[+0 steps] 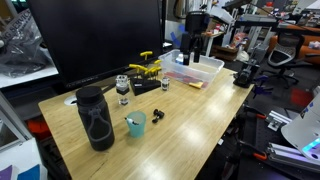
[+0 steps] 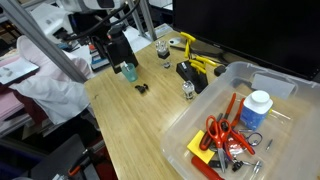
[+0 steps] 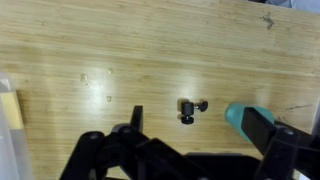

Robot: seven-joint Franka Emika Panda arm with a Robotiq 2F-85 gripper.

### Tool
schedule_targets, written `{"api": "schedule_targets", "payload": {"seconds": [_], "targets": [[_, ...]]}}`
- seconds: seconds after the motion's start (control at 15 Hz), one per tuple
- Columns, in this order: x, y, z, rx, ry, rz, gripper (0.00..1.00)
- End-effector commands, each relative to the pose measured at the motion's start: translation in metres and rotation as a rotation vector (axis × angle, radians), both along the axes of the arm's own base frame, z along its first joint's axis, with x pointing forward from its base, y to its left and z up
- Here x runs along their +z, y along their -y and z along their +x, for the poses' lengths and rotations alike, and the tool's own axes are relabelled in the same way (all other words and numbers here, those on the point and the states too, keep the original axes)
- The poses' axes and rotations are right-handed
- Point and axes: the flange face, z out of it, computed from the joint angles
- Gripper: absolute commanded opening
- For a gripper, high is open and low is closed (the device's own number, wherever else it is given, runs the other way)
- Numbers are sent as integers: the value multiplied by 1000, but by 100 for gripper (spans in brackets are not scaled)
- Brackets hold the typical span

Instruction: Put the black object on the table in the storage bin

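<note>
The small black object [image 3: 190, 107] lies on the light wood table [image 3: 100, 50], just beside the teal cup [image 3: 240, 115]. It also shows in both exterior views [image 1: 157, 116] [image 2: 142, 89]. The clear storage bin [image 1: 205, 72] stands at the table's far end; in an exterior view [image 2: 190, 120] it holds scissors and a small bottle. My gripper [image 3: 200, 140] is open and empty, high above the table. The black object lies between its fingers in the wrist view. In an exterior view the gripper [image 1: 193, 38] hangs near the bin.
A tall black bottle [image 1: 95, 118] stands by the teal cup [image 1: 135, 124]. A flat black piece with yellow parts [image 1: 146, 72] and two small jars [image 1: 122, 90] [image 1: 165, 85] sit mid-table. A large dark monitor [image 1: 100, 35] stands behind.
</note>
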Motion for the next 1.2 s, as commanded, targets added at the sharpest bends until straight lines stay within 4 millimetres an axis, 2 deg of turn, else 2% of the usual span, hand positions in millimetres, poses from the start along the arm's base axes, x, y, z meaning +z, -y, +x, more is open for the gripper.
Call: {"api": "schedule_targets", "payload": {"seconds": [0.0, 0.07, 0.13, 0.27, 0.47, 0.67, 0.87, 1.13], "targets": [[-26, -32, 30, 155, -31, -71, 100], [-35, -42, 36, 213, -21, -102, 100], [-31, -37, 22, 136, -27, -73, 100], [-42, -43, 26, 146, -42, -80, 100], [-34, -39, 27, 138, -29, -79, 100], [-36, -41, 28, 148, -30, -76, 100], [-64, -54, 44, 263, -18, -91, 100], [-121, -77, 64, 446, -17, -108, 100]]}}
